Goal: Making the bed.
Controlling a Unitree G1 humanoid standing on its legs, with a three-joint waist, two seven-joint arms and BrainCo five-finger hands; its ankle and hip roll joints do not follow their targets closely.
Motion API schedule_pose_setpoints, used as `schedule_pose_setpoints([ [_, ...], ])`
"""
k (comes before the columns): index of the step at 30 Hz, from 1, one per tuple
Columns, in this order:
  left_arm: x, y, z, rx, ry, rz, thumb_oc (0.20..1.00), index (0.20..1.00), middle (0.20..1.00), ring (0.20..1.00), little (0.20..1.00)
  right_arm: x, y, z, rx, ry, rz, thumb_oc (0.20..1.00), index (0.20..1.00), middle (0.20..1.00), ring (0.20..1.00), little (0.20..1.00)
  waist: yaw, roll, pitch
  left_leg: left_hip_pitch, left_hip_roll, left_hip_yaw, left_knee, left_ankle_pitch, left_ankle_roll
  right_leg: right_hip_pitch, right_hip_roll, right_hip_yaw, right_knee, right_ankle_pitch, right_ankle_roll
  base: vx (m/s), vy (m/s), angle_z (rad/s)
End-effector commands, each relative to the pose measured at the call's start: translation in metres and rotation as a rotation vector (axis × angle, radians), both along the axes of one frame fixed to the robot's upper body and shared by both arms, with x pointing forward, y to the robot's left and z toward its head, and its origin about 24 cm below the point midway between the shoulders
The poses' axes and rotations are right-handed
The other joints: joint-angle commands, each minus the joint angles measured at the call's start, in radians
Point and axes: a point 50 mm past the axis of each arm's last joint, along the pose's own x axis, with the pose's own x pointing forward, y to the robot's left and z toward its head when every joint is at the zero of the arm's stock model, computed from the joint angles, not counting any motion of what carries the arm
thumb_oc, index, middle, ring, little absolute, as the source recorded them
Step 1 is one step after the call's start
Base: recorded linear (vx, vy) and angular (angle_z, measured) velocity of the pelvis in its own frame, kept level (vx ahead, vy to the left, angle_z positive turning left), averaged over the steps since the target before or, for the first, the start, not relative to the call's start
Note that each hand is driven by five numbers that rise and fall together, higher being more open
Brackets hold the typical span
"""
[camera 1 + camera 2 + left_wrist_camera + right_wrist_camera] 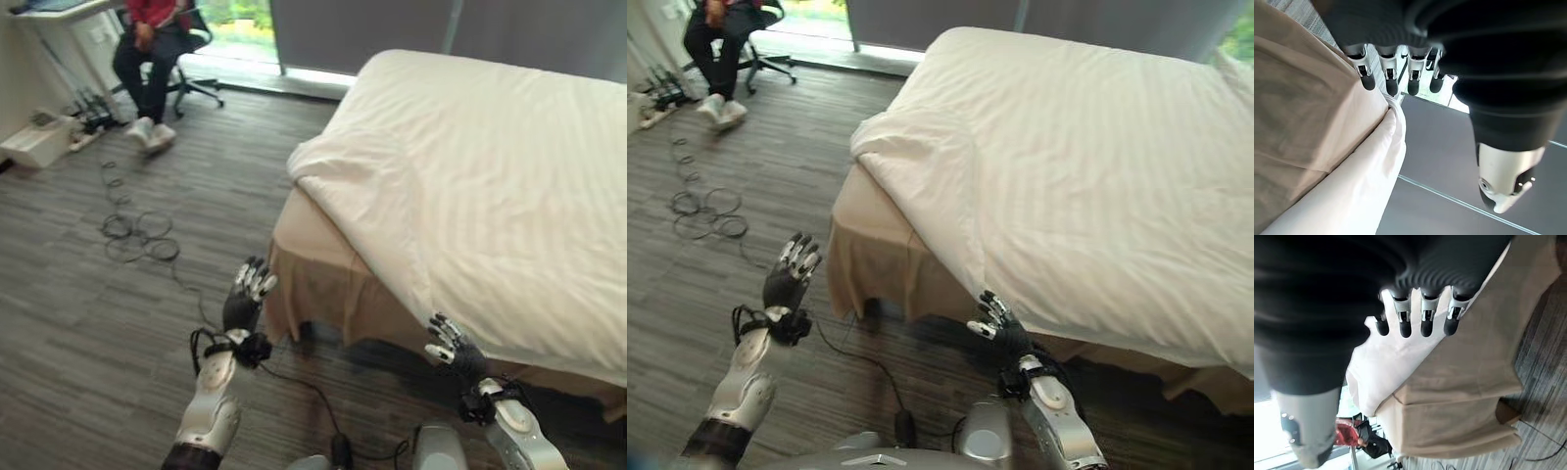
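dark wood-plank floor (59, 284), daylit window (240, 24), grey curtain (362, 29), seated person (147, 49) on office chair (191, 59).

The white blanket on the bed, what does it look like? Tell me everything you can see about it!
The white duvet looks soft and puffy, with faint stripes woven in. It is spread over the top of the bed, and its long edge hangs down the side near the robot. One corner is folded back and bunched up, so the tan bed skirt shows underneath. Both hands, the left hand and right hand, are open and not touching it.
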Motion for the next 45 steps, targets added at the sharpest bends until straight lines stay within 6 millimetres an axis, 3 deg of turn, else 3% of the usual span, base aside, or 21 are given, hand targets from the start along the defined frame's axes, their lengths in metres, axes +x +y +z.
schedule_pose_setpoints([
  [1,0.006,-0.005,0.023,0.039,-0.128,-0.042,1.0,1.0,1.0,1.0,1.0,0.021,-0.005,0.026,-0.034,-0.144,0.045,1.0,1.0,1.0,1.0,1.0,-0.029,-0.003,-0.049,0.034,0.11,-0.096,-0.002,0.033,-0.042,0.073,0.138,0.026,-0.117,0.075,-0.029,0.03,0.035,-0.23],
  [4,0.005,-0.008,0.021,0.027,-0.12,-0.051,1.0,1.0,1.0,1.0,1.0,0.021,-0.006,0.029,-0.036,-0.16,0.039,1.0,1.0,1.0,1.0,1.0,-0.035,-0.01,-0.058,0.036,0.108,-0.086,-0.005,0.033,-0.045,0.109,0.159,0.067,-0.189,0.048,-0.05,0.04,-0.037,-0.22],
  [5,0.006,-0.011,0.018,0.011,-0.112,-0.057,1.0,1.0,1.0,1.0,1.0,0.021,-0.007,0.027,-0.031,-0.152,0.027,1.0,1.0,1.0,1.0,1.0,-0.029,-0.022,-0.079,0.033,0.1,-0.07,-0.012,0.034,-0.051,0.184,0.161,0.082,-0.34,0.032,-0.066,0.05,-0.083,-0.13],
  [13,0.002,-0.015,0.015,-0.023,-0.103,-0.069,1.0,1.0,1.0,1.0,1.0,0.017,-0.01,0.026,-0.047,-0.141,0.028,1.0,1.0,1.0,1.0,1.0,-0.025,-0.01,-0.097,0.057,0.108,-0.037,-0.03,0.04,-0.062,0.241,0.174,0.109,-0.414,0.027,-0.073,0.03,-0.067,-0.22],
  [16,0.005,-0.017,0.019,-0.019,-0.12,-0.078,1.0,1.0,1.0,1.0,1.0,0.016,-0.009,0.023,-0.037,-0.129,0.033,1.0,1.0,1.0,1.0,1.0,-0.033,-0.008,-0.075,0.019,0.121,-0.045,0.068,0.027,-0.079,0.238,0.166,0.116,-0.402,0.015,-0.087,-0.06,-0.121,-0.06],
  [17,0.008,-0.019,0.026,-0.016,-0.148,-0.098,1.0,1.0,1.0,1.0,1.0,0.015,-0.011,0.023,-0.049,-0.125,0.039,1.0,1.0,1.0,1.0,1.0,-0.025,-0.012,-0.042,-0.064,0.134,-0.062,0.214,0.071,-0.114,0.246,0.148,0.104,-0.401,0.015,-0.102,-0.11,-0.113,0.0],
  [20,0.01,-0.019,0.03,-0.018,-0.168,-0.101,1.0,1.0,1.0,1.0,1.0,0.018,-0.013,0.026,-0.092,-0.136,0.067,1.0,1.0,1.0,1.0,1.0,-0.006,-0.009,-0.021,-0.137,0.11,-0.145,0.327,0.12,-0.149,0.242,0.14,0.101,-0.399,0.015,-0.115,-0.09,-0.025,0.13],
  [21,0.009,-0.016,0.031,-0.027,-0.176,-0.081,1.0,1.0,1.0,1.0,1.0,0.022,-0.012,0.03,-0.128,-0.154,0.09,1.0,1.0,1.0,1.0,1.0,0.003,-0.01,-0.019,-0.146,0.124,-0.223,0.295,0.134,-0.165,0.234,0.124,0.117,-0.405,0.02,-0.107,-0.04,0.101,-0.05],
  [22,0.008,-0.014,0.03,-0.027,-0.173,-0.065,1.0,1.0,1.0,1.0,1.0,0.023,-0.013,0.031,-0.13,-0.156,0.089,1.0,1.0,1.0,1.0,1.0,0.001,-0.018,-0.029,-0.134,0.162,-0.227,0.26,0.131,-0.16,0.233,0.109,0.126,-0.415,0.024,-0.097,0.05,0.174,-0.61],
  [23,0.004,-0.01,0.028,-0.035,-0.167,-0.042,1.0,1.0,1.0,1.0,1.0,0.024,-0.012,0.032,-0.113,-0.165,0.077,1.0,1.0,1.0,1.0,1.0,0.01,-0.023,-0.043,-0.085,0.23,-0.267,0.198,0.168,-0.17,0.234,0.096,0.156,-0.432,0.031,-0.078,0.11,0.227,-0.68],
  [25,0.002,-0.008,0.027,-0.063,-0.17,-0.01,1.0,1.0,1.0,1.0,1.0,0.021,-0.018,0.03,-0.108,-0.149,0.063,1.0,1.0,1.0,1.0,1.0,-0.001,0.013,-0.064,-0.04,0.359,-0.331,0.089,0.311,-0.205,0.22,0.089,0.193,-0.431,0.022,-0.053,0.09,0.394,-0.76],
  [28,0.005,-0.011,0.028,-0.086,-0.181,-0.004,1.0,1.0,1.0,1.0,1.0,0.02,-0.024,0.028,-0.132,-0.135,0.046,1.0,1.0,1.0,1.0,1.0,-0.007,0.039,-0.07,-0.018,0.4,-0.348,0.023,0.357,-0.245,0.226,0.076,0.201,-0.434,0.019,-0.034,0.05,0.319,-0.03],
  [30,0.006,-0.013,0.029,-0.096,-0.186,-0.014,1.0,1.0,1.0,1.0,1.0,0.018,-0.026,0.026,-0.128,-0.127,0.038,1.0,1.0,1.0,1.0,1.0,-0.009,0.044,-0.074,-0.011,0.405,-0.331,0.005,0.35,-0.251,0.229,0.066,0.202,-0.439,0.023,-0.026,0.04,0.278,-0.09],
  [33,0.007,-0.016,0.031,-0.074,-0.191,-0.056,1.0,1.0,1.0,1.0,1.0,0.019,-0.025,0.025,-0.124,-0.121,0.039,1.0,1.0,1.0,1.0,1.0,-0.003,0.043,-0.079,-0.005,0.387,-0.32,0.01,0.234,-0.234,0.218,0.023,0.225,-0.426,0.034,-0.001,0.05,0.398,-0.09],
  [36,0.01,-0.016,0.03,-0.046,-0.182,-0.071,1.0,1.0,1.0,1.0,1.0,0.017,-0.023,0.023,-0.104,-0.113,0.009,1.0,1.0,1.0,1.0,1.0,-0.014,0.018,-0.087,0.03,0.33,-0.266,-0.05,0.1,-0.207,0.214,-0.056,0.239,-0.443,0.083,0.044,0.03,0.478,-0.05],
  [38,0.01,-0.014,0.027,-0.032,-0.163,-0.067,1.0,1.0,1.0,1.0,1.0,0.015,-0.021,0.019,-0.076,-0.103,-0.025,1.0,1.0,1.0,1.0,1.0,-0.021,0.006,-0.094,0.037,0.297,-0.259,-0.058,0.07,-0.186,0.21,-0.095,0.251,-0.449,0.127,0.063,0.03,0.376,-0.16],
  [40,0.01,-0.011,0.027,0.002,-0.157,-0.061,1.0,1.0,1.0,1.0,1.0,0.013,-0.014,0.015,-0.014,-0.092,-0.047,1.0,1.0,1.0,1.0,1.0,-0.024,-0.013,-0.093,0.052,0.244,-0.242,-0.058,0.037,-0.151,0.183,-0.133,0.289,-0.44,0.232,0.068,-0.01,0.532,-0.08],
  [41,0.008,0.003,0.03,0.063,-0.153,-0.021,1.0,1.0,1.0,1.0,1.0,0.014,0.001,0.011,0.067,-0.076,-0.031,1.0,1.0,1.0,1.0,1.0,0.006,0.001,-0.064,0.067,0.198,-0.19,-0.052,0.031,-0.117,0.106,-0.165,0.191,-0.37,0.322,0.049,-0.07,0.623,-0.42],
  [42,0.008,0.003,0.03,0.063,-0.154,-0.021,1.0,1.0,1.0,1.0,1.0,0.014,0.001,0.011,0.067,-0.076,-0.031,1.0,1.0,1.0,1.0,1.0,0.005,-0.001,-0.066,0.064,0.196,-0.19,-0.052,0.033,-0.116,0.103,-0.167,0.191,-0.37,0.324,0.049,-0.15,0.796,-1.25],
  [43,0.006,0.007,0.027,0.091,-0.132,-0.028,1.0,1.0,1.0,1.0,1.0,0.014,0.005,0.009,0.065,-0.064,0.003,1.0,1.0,1.0,1.0,1.0,-0.008,0.024,-0.053,0.06,0.185,-0.177,-0.056,0.042,-0.1,0.09,-0.106,0.187,-0.235,0.249,0.023,-0.1,0.48,-1.13],
  [45,0.006,0.006,0.024,0.111,-0.114,-0.047,1.0,1.0,1.0,1.0,1.0,0.012,0.001,0.014,0.063,-0.086,0.016,1.0,1.0,1.0,1.0,1.0,-0.026,0.037,-0.05,0.054,0.17,-0.171,-0.059,0.049,-0.077,0.072,-0.011,0.19,-0.107,0.172,0.009,-0.09,0.454,-0.34],
])
